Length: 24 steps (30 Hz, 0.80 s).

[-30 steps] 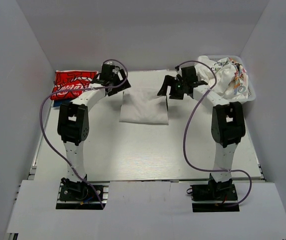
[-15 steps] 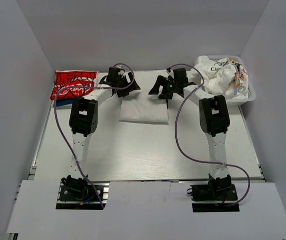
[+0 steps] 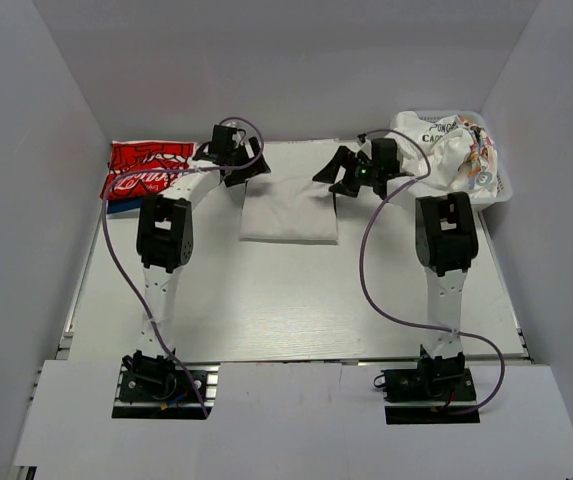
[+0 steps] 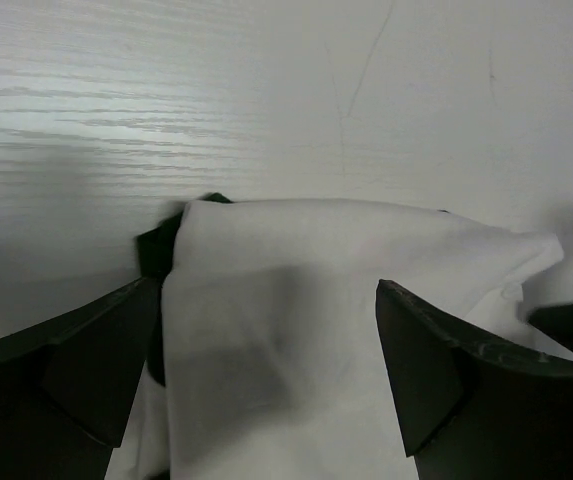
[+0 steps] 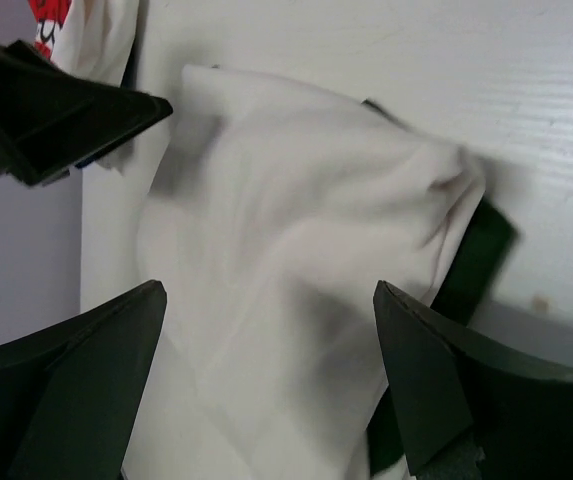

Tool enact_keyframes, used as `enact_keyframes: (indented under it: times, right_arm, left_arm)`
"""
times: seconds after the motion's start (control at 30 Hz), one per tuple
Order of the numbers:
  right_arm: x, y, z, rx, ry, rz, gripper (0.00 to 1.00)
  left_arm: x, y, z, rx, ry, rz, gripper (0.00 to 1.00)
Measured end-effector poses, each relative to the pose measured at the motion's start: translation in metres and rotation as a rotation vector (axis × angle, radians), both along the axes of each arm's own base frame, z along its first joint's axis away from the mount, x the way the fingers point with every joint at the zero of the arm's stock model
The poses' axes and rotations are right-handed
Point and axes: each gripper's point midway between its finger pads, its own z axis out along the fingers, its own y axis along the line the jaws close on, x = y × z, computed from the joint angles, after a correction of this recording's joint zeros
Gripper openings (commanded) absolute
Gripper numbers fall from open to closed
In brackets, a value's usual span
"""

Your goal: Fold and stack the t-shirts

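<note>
folded t-shirt (image 3: 289, 210) at the middle of the table's (image 3: 266, 300) far edge, left gripper (image 3: 248, 172) over its far left corner, right gripper (image 3: 332, 182) over its far right, another t-shirt (image 3: 144, 166) at the far left corner, basket (image 3: 503, 193) holding more t-shirts (image 3: 454, 152) at the far right

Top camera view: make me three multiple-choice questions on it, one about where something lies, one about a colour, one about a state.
1. Where on the table does the red Coca-Cola t-shirt lie?
A) near edge
B) far left corner
C) middle

2. What colour is the folded t-shirt at the table's far middle?
A) blue
B) yellow
C) off-white

3. How do the left gripper and right gripper stand?
A) both open, holding nothing
B) both shut on cloth
C) left shut, right open

Answers: B, it lies at the far left corner; C, the cloth is a pale off-white; A, each wrist view shows the jaws spread wide over the cloth.
</note>
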Motion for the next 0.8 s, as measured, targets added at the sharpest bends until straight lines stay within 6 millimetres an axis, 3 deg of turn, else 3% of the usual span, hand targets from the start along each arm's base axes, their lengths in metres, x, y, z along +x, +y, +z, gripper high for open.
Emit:
enact_keyframes:
  times: [0.07,0.27,0.33,0.4,0.5,0.6,0.77,0.8]
  right_arm:
    - [-0.015,-0.004,0.02,-0.037,-0.042,-0.003,0.9]
    - [-0.083,-0.027,0.098,-0.127,-0.224,-0.077,0.9]
    - [-0.102,-0.036,0.111,-0.142,-0.267,-0.107,0.9]
    - [-0.117,-0.047,0.108,-0.171,-0.269,-0.145,0.9]
    - [-0.137,-0.062,0.094,-0.223,-0.236,-0.185,0.9]
    - [-0.154,-0.07,0.087,-0.251,-0.218,-0.189,0.9]
    - [-0.173,-0.075,0.099,-0.257,-0.262,-0.179,0.9]
    - [-0.175,-0.076,0.102,-0.256,-0.274,-0.177,0.9]
  left_arm:
    - [-0.004,0.009,0.006,0.034,-0.002,0.02,1.0]
    - [-0.053,0.038,0.042,0.111,0.002,0.066,1.0]
    - [-0.06,0.04,0.054,0.115,-0.015,0.067,1.0]
    - [-0.063,0.041,0.058,0.119,-0.024,0.06,1.0]
    - [-0.069,0.038,0.045,0.125,0.003,0.03,0.95]
    - [-0.074,0.036,0.018,0.144,0.063,0.011,0.93]
    - [-0.086,0.035,-0.033,0.171,0.171,-0.011,0.89]
    - [-0.084,0.033,-0.032,0.166,0.162,-0.016,0.87]
